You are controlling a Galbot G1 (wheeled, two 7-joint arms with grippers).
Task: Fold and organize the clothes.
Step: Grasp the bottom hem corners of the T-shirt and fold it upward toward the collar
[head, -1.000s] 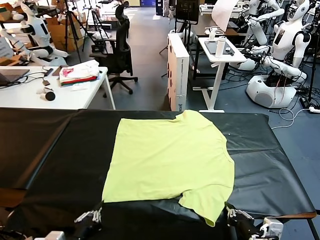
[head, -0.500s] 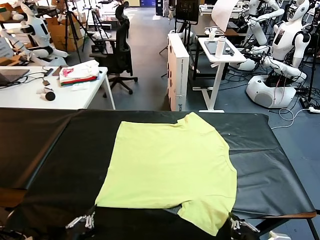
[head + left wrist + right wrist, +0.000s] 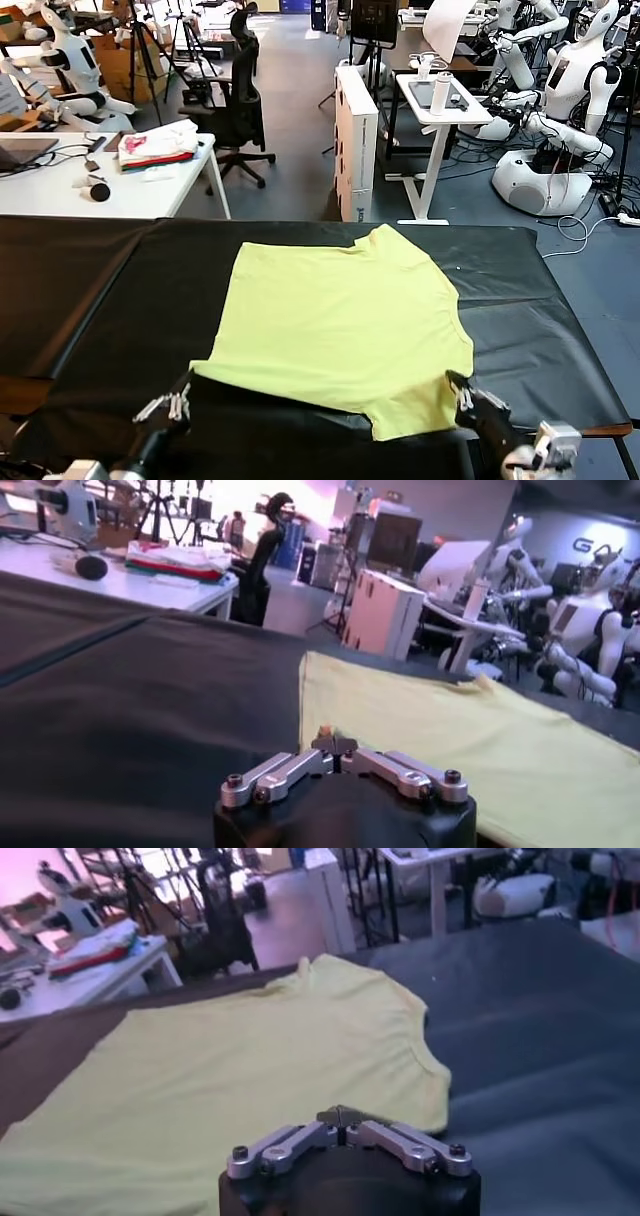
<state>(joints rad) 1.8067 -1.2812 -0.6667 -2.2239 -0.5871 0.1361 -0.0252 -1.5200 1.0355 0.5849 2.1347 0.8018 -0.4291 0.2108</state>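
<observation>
Lime T-shirt [image 3: 340, 325] pinched by both hands

A plain lime yellow-green thin-fabric T-shirt [image 3: 340, 325] fills the frame's centre. Under it lies a black glossy table cover [image 3: 110, 300]. At upper left sits a white, pink and red fabric stack [image 3: 157, 146].

We see thin lime-green short-sleeved T-shirt [image 3: 340, 325] spread flat at frame centre on black sheet-covered table [image 3: 90, 320] filling lower half. Left gripper [image 3: 176, 405] sits lower left, at shirt's near left corner; right gripper [image 3: 462, 393] lower right, at near right edge. Behind table, upper left: white desk [image 3: 60, 190] carrying folded white, pink and red fabric stack [image 3: 157, 146]. Black office chair [image 3: 236, 105] right of desk. White upright cabinet [image 3: 356, 140] upper centre. White humanoid robots [image 3: 560, 110] upper right.
</observation>
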